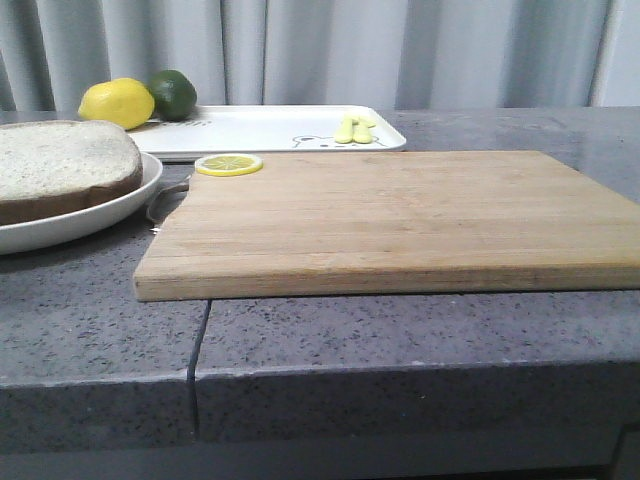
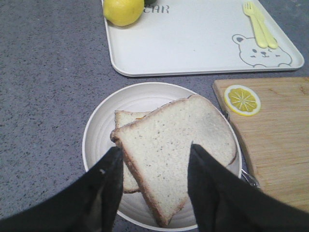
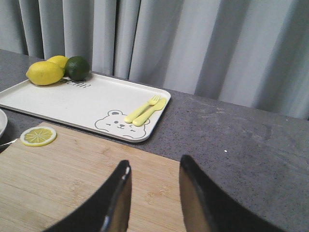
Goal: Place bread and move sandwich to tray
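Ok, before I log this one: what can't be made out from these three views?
- Egg: the top bread slice covers whatever lies under it on the plate; only a lower slice's edge shows, left wrist view.
- Left hand: open above the bread; contact can't be judged.
- Lime: mostly out of frame, left wrist view.
- Tray lettering: cut off by the lemon, left wrist view.

We're looking at what seems like a mock kitchen setup, more a staged demo corner than a real home. The table (image 1: 420,330) is grey speckled stone, like a kitchen counter, and a wooden cutting board (image 1: 390,215) sits on it. Just behind the board there's a white tray (image 1: 270,128) with a bear drawing, holding a lemon (image 1: 116,102), a lime (image 1: 174,93) and yellow cutlery (image 1: 355,128). Beside the board, a plate (image 1: 85,215) of bread (image 1: 62,165). Behind the tray hangs a plain grey curtain (image 1: 330,50).
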